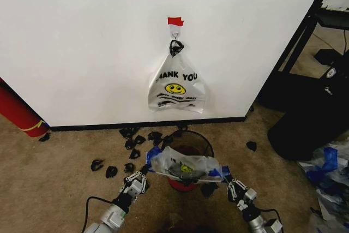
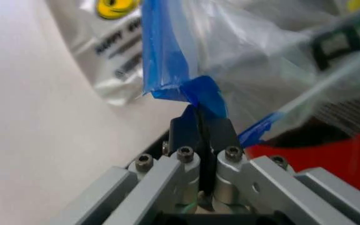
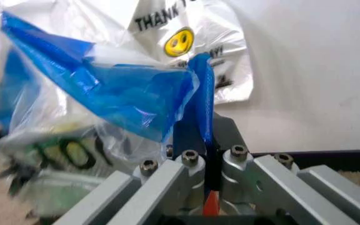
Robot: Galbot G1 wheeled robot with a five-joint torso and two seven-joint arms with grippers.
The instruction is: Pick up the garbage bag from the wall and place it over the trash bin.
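Note:
The garbage bag (image 1: 185, 166), see-through with blue handles, is stretched open between my two grippers just above the trash bin (image 1: 203, 143), a small black basket with a red base. My left gripper (image 1: 144, 175) is shut on the bag's left blue handle (image 2: 196, 93). On the other side, my right gripper (image 1: 227, 177) is shut on the right blue handle (image 3: 198, 89). Behind the bin rises the white wall (image 1: 82, 36), with a metal hook (image 1: 175, 34) and red tape (image 1: 175, 21).
A whiter "THANK YOU" smiley bag (image 1: 176, 85) hangs from the hook. Black scraps (image 1: 131, 145) litter the carpet by the baseboard. A red cylinder (image 1: 19, 114) leans at the left. A black stand (image 1: 311, 102) and a heap of plastic bags (image 1: 327, 173) crowd the right.

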